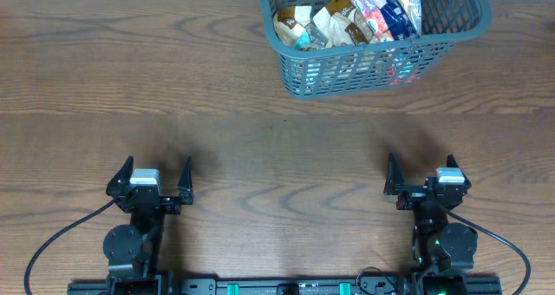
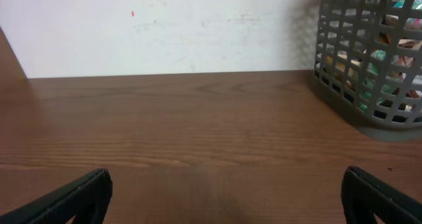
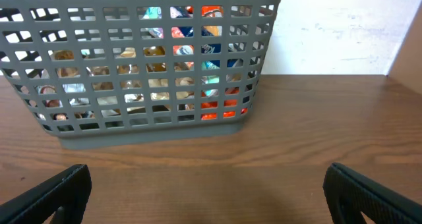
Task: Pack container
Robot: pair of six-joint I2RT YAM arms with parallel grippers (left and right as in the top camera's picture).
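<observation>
A grey-blue basket (image 1: pixel 347 74) with latticed sides and a thick rim is set at the tabletop's (image 1: pixel 130 69) far edge, right of centre. Packets (image 1: pixel 351 17) are heaped inside. The left tool (image 1: pixel 156 169) and right tool (image 1: pixel 421 169) are spread wide and empty near the front edge.

**Counts.** One container (image 1: pixel 364 69) is counted, ahead of the right jaws and ahead and to the right of the left jaws. Inside it, snack packets (image 1: pixel 347 22) are heaped and overlapped. At least four are distinguished, and the exact total cannot be told. One table (image 1: pixel 260 130) is shown. Two arms are counted, the left arm (image 1: pixel 130 234) and the right arm (image 1: pixel 444 234). Each is fitted with one pair of jaws of two fingers (image 2: pixel 72 197), four in all. Two cables are seen behind the jaws: the left cable (image 1: pixel 65 228) and the right cable (image 1: pixel 512 241).
</observation>
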